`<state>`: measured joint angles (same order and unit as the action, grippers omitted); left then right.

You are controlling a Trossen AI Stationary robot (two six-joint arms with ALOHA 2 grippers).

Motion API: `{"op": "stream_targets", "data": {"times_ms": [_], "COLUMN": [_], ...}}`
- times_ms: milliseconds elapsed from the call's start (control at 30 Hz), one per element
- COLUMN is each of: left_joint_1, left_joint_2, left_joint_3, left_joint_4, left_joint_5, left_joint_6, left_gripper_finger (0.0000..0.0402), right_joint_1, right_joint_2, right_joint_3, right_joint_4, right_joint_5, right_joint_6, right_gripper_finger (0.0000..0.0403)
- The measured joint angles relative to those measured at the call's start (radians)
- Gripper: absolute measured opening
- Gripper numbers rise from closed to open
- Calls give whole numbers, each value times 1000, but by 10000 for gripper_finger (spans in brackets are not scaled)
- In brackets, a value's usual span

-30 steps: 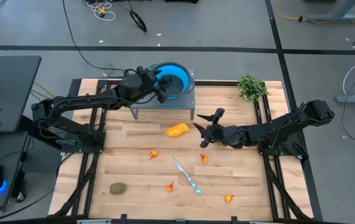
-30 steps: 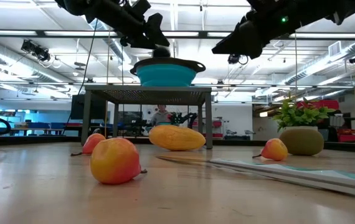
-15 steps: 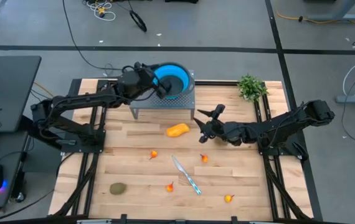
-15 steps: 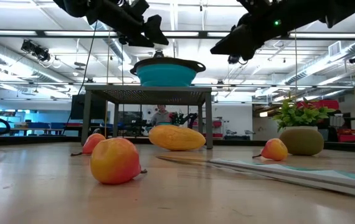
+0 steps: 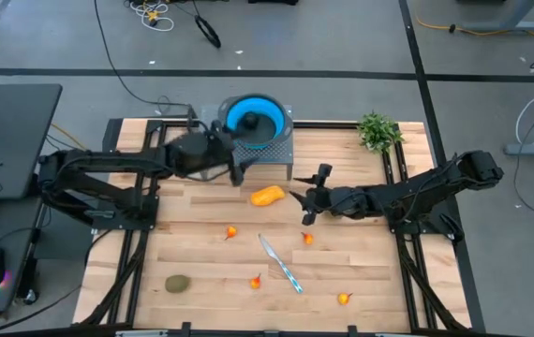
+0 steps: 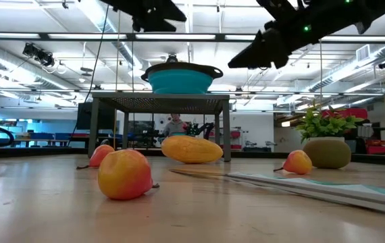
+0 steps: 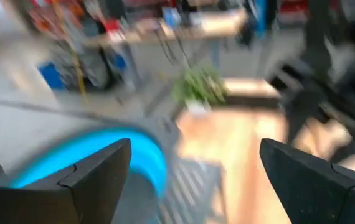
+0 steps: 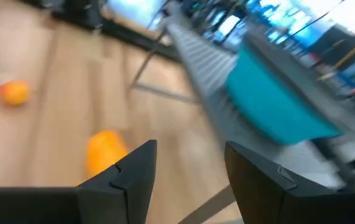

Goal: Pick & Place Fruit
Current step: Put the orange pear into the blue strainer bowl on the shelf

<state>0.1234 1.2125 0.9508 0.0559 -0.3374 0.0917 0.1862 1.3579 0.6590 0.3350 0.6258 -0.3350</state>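
A dark ball lies in the blue bowl, which stands on a metal rack at the table's far side. The oblong yellow-orange fruit lies on the table in front of the rack. My left gripper is open and holds nothing, by the rack's near left corner; its wrist view shows the bowl past its fingers. My right gripper is open above the table, just right of the yellow-orange fruit. A brownish-green oval and several small orange-red pieces lie nearer.
A silver knife with a teal handle lies at the table's middle near side. A green plant stands at the far right corner. Small orange-red pieces are scattered around the knife.
My left gripper has let go of the dark ball, which has dropped into the blue bowl. It has then drawn back from over the bowl toward the table's near-left side, past the rack's near left corner. My right gripper has rolled a little in place.
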Motion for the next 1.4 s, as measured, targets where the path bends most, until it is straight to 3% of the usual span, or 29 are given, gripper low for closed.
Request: {"op": "stream_targets", "data": {"times_ms": [267,467,767,933,1167,1400], "left_joint_1": [-189,-371,-522,-544,-565,-569], "left_joint_2": [16,16,82,186,364,374], "left_joint_3": [0,-8,-213,-281,-262,-259], "left_joint_4": [-368,-468,-312,-170,-103,-151], "left_joint_5": [-47,-134,-278,-366,-337,-301], "left_joint_6": [-298,-528,-834,-815,-791,-899], "left_gripper_finger": [366,366,366,366,366,366], "right_joint_1": [31,31,8,-18,-45,-49], "right_joint_2": [0,0,0,2,3,3], "right_joint_3": [0,0,-6,-15,-57,-58], "right_joint_4": [-263,-300,-240,-223,-166,-170], "right_joint_5": [-104,-166,-166,-180,-192,-193], "right_joint_6": [275,287,185,169,162,190], "right_gripper_finger": [199,199,199,199,199,199]}}
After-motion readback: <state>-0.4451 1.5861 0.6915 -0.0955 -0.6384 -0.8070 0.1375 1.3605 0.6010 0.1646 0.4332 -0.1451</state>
